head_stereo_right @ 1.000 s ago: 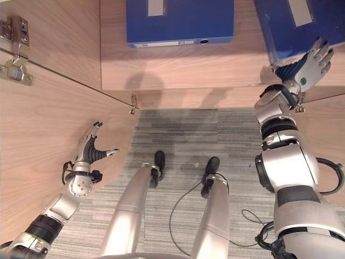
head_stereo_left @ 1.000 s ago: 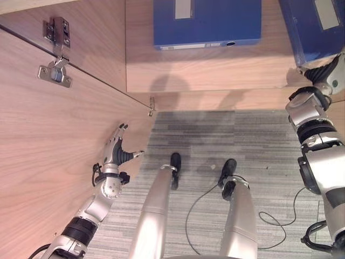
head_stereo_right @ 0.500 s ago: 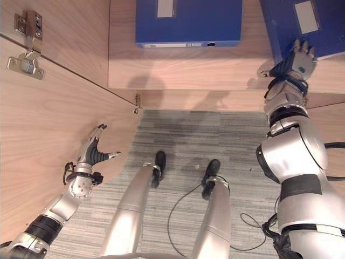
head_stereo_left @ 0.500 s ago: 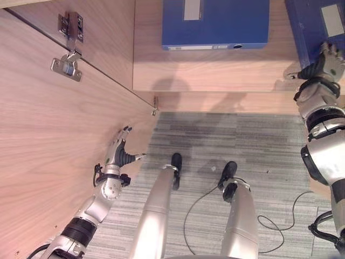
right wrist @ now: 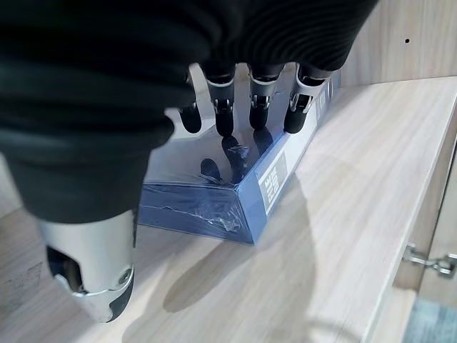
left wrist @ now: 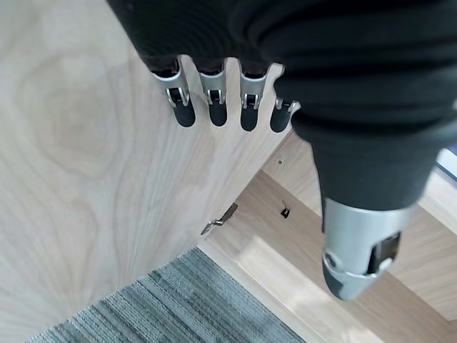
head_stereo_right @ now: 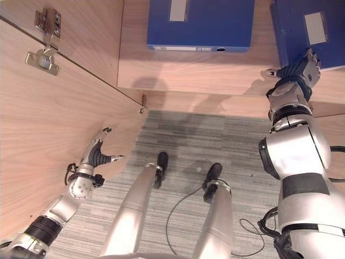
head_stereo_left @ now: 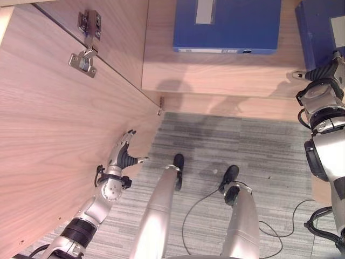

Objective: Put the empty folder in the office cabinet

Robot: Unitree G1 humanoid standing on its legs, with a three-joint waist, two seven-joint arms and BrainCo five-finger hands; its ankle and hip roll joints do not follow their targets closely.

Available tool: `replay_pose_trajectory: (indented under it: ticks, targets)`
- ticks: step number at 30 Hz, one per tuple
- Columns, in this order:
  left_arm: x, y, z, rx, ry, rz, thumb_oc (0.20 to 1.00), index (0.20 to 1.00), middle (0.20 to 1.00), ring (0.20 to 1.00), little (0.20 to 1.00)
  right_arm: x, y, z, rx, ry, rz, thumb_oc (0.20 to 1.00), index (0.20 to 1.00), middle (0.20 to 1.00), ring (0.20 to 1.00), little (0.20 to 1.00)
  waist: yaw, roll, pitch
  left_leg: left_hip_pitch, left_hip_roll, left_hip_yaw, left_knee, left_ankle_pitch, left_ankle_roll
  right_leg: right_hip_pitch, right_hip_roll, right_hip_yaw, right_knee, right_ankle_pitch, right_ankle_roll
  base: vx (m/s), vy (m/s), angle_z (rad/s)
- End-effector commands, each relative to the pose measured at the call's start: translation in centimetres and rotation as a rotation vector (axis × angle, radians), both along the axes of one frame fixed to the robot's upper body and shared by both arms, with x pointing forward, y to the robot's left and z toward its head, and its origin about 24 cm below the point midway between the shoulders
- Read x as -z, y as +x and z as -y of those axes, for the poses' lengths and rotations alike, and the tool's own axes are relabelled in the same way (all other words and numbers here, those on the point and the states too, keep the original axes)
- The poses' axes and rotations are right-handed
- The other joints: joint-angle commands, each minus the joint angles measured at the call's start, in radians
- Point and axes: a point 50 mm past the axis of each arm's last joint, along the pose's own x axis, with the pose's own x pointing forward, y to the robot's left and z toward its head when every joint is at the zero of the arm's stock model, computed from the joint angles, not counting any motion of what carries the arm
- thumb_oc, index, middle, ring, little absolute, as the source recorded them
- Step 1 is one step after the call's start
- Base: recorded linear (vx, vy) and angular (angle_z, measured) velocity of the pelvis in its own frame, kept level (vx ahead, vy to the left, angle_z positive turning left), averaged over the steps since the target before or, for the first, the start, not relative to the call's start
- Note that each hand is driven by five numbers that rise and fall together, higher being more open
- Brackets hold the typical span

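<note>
Nearly done: the folder [head_stereo_right: 302, 29] is laid flat on the cabinet shelf [head_stereo_right: 215, 73].
The right hand [head_stereo_right: 299, 69] is kept over its near end, fingers straight, nothing gripped; the left hand [head_stereo_right: 98, 155] is held open beside one of the cabinet doors [head_stereo_right: 43, 140], which remain to be closed.

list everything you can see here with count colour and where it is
folders: 2, blue, lying flat on the cabinet shelf; one mid-shelf, the other toward the robot's right
cabinet shelf: 1, light wood, ahead of the robot
cabinet doors: 2, light wood, swung open one on the robot's left, one on its right
hinges: 3, silver metal, two on the left door, one on the right door
carpet: grey striped, floor below the shelf
left hand: open, beside the left door's edge
right hand: open, fingers over the right folder
</note>
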Motion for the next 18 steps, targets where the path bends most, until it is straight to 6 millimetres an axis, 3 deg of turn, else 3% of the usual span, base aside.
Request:
replay_pose_trajectory:
  ticks: [1,2,4,5,8,11,12,14,16,17,18]
  targets:
    - [-1.3,-0.9,-0.5,0.032,-0.005,0.051,1.000,1.000,1.000,1.000,1.000,3.3,-2.8,3.9,0.130,-0.149,-0.314,1.000,1.000,1.000,1.000,1.000,0.039,0.067,0.029,-0.023,-0.061,-0.070,-0.059,-0.054,0.062,0.024,-0.017,-0.083,-0.086,-0.059,-0.026,0.00,-0.003,0.08]
    - [-1.6,-1.0,-0.5,0.045,0.008,0.059,1.000,1.000,1.000,1.000,1.000,3.2,-2.8,4.0,0.132,-0.271,-0.398,1.000,1.000,1.000,1.000,1.000,0.046,0.066,0.032,-0.024,-0.062,-0.071,-0.061,-0.052,0.062,0.024,-0.019,-0.083,-0.087,-0.059,-0.026,0.00,-0.018,0.09]
    - [-2.1,-1.3,-0.5,0.056,0.009,0.067,1.000,1.000,1.000,1.000,1.000,3.3,-2.8,4.0,0.112,-0.280,-0.419,1.000,1.000,1.000,1.000,1.000,0.051,0.076,0.038,-0.026,-0.063,-0.075,-0.058,-0.051,0.061,0.024,-0.020,-0.085,-0.085,-0.060,-0.026,0.00,-0.018,0.04]
    - [-2.2,-1.2,-0.5,0.058,0.004,0.069,1.000,1.000,1.000,1.000,1.000,3.8,-2.5,3.7,0.081,-0.212,-0.387,1.000,1.000,1.000,1.000,1.000,0.053,0.080,0.041,-0.028,-0.064,-0.077,-0.056,-0.050,0.061,0.023,-0.018,-0.087,-0.082,-0.061,-0.027,0.00,0.000,0.00]
    - [-1.8,-0.6,-0.8,0.023,-0.010,0.057,1.000,1.000,1.000,1.000,1.000,3.8,-0.8,1.6,-0.092,0.221,-0.083,1.000,1.000,1.000,1.000,1.000,0.045,0.079,0.041,-0.032,-0.057,-0.075,-0.045,-0.054,0.060,0.014,-0.009,-0.086,-0.070,-0.067,-0.029,0.01,-0.021,0.00]
    - [-1.6,-0.1,-0.9,0.003,0.005,0.050,1.000,1.000,1.000,1.000,1.000,0.3,1.0,-1.0,-0.238,0.556,0.296,1.000,1.000,1.000,1.000,1.000,0.048,0.074,0.041,-0.042,-0.049,-0.071,-0.038,-0.053,0.057,-0.003,-0.005,-0.078,-0.061,-0.064,-0.028,0.00,-0.008,-0.03]
    - [-1.4,0.1,-1.1,-0.004,0.021,0.042,1.000,1.000,1.000,1.000,1.000,-2.2,2.0,-3.1,-0.344,0.661,0.441,1.000,1.000,1.000,1.000,1.000,0.048,0.069,0.043,-0.055,-0.042,-0.071,-0.027,-0.054,0.054,-0.014,-0.002,-0.076,-0.052,-0.066,-0.030,-0.01,-0.014,-0.04]
    - [-1.2,0.3,-1.1,-0.012,0.020,0.039,1.000,1.000,1.000,1.000,1.000,-4.1,2.7,-5.0,-0.430,0.749,0.548,1.000,1.000,1.000,1.000,1.000,0.046,0.066,0.043,-0.066,-0.039,-0.073,-0.017,-0.055,0.052,-0.023,-0.001,-0.076,-0.045,-0.068,-0.033,-0.01,-0.015,-0.07]
    - [-1.1,0.3,-1.1,-0.015,0.008,0.034,1.000,1.000,1.000,1.000,1.000,-6.3,2.8,-6.2,-0.502,0.845,0.675,1.000,1.000,1.000,1.000,1.000,0.049,0.063,0.038,-0.071,-0.039,-0.074,-0.018,-0.054,0.048,-0.027,-0.005,-0.079,-0.040,-0.071,-0.033,0.00,-0.012,-0.03]
    - [-1.0,0.2,-1.3,-0.020,0.001,0.036,1.000,1.000,1.000,1.000,1.000,-7.8,2.4,-5.8,-0.519,0.899,0.774,1.000,1.000,1.000,1.000,1.000,0.051,0.062,0.035,-0.074,-0.040,-0.075,-0.023,-0.053,0.046,-0.030,-0.009,-0.081,-0.039,-0.071,-0.033,0.00,0.000,0.00]
    - [-1.1,0.2,-1.3,-0.020,0.001,0.037,1.000,1.000,1.000,1.000,1.000,-7.8,2.4,-5.8,-0.519,0.902,0.778,1.000,1.000,1.000,1.000,1.000,0.051,0.061,0.035,-0.074,-0.040,-0.075,-0.024,-0.053,0.046,-0.031,-0.009,-0.082,-0.039,-0.071,-0.032,0.00,0.000,0.00]
